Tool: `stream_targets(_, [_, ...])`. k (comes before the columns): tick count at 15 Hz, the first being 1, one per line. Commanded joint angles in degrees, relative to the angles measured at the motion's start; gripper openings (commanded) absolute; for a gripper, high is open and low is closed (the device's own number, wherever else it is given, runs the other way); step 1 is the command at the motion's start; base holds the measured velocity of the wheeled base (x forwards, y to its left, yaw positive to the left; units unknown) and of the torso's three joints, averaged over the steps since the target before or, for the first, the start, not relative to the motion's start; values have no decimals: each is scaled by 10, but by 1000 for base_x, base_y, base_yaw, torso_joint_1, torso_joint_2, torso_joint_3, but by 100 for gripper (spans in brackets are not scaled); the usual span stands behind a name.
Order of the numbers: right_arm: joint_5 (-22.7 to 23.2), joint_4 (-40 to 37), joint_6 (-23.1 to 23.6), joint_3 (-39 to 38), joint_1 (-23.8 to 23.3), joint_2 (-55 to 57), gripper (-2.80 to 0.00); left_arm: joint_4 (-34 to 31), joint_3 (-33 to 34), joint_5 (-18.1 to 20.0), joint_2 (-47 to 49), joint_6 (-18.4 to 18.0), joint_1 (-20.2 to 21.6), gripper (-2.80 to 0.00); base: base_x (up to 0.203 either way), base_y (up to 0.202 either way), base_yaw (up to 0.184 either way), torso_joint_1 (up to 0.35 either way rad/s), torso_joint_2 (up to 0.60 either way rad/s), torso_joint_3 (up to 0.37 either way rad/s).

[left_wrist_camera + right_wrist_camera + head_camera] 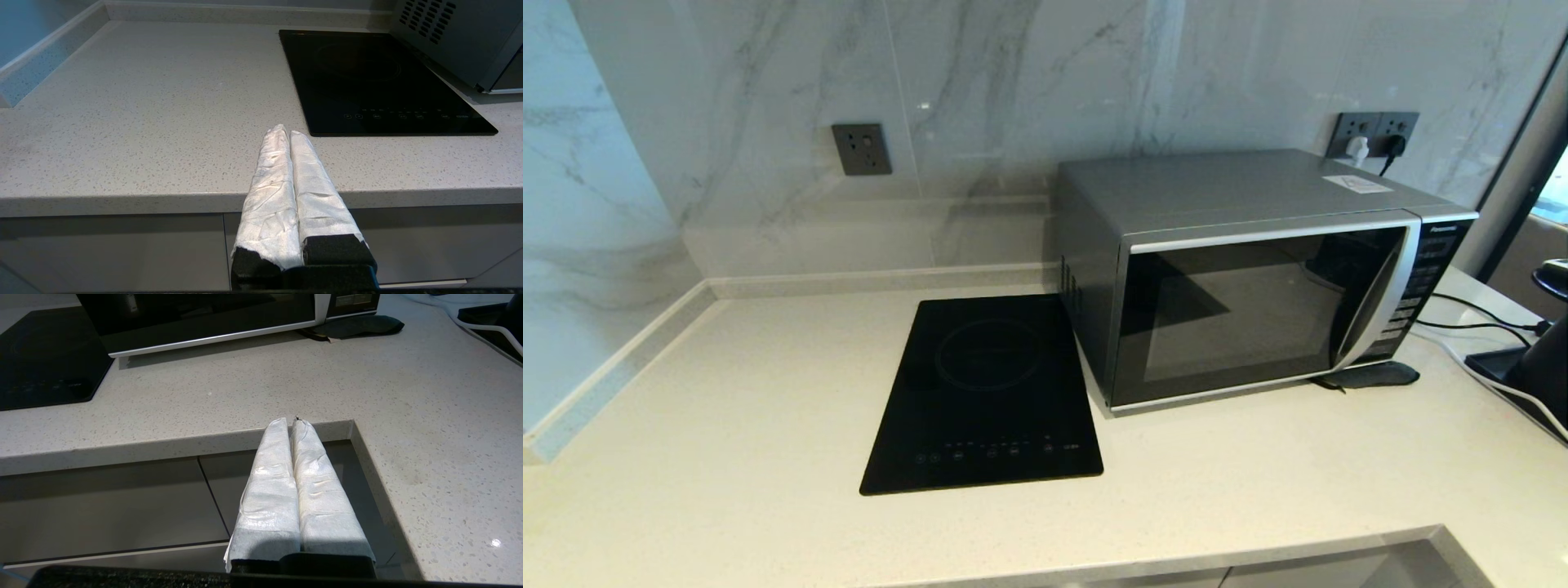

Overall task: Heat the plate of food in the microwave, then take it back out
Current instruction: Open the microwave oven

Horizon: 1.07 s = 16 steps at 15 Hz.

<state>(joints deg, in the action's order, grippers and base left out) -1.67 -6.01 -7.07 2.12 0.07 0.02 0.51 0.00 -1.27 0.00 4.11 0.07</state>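
Both grippers — left gripper [286,131], right gripper [289,421] — pressed together; microwave [1250,269] door closed.

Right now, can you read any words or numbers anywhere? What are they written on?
"Panasonic": white letters at the top of the microwave button panel, small but just legible.
Button labels on that panel: too small to read.
White sticker on the microwave's top: printed, too blurred to read.
Touch symbols along the front edge of the induction hob: too small to read.
Nothing else carries text.
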Motion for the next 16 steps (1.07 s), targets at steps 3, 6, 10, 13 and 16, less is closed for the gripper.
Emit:
stream_targets(3, [2,-1,4,1,0,0,-280,0,0,-1,1,0,0,-280,0,0,0,0,0,0])
stream_targets(6, [0,-1,-6,1,0,0,-280,0,0,-1,1,0,0,-280,0,0,0,0,0,0])
stream_targets(10, [-15,-2,-9,2,0,0,-280,0,0,-1,1,0,0,-280,0,0,0,0,0,0])
stream_targets(13, [-18,-5,-7,2,0,0,-280,0,0,-1,1,0,0,-280,0,0,0,0,0,0])
stream_targets(16, [-22,-22,-5,76,0,30,-280,0,0,-1,1,0,0,-280,0,0,0,0,0,0])
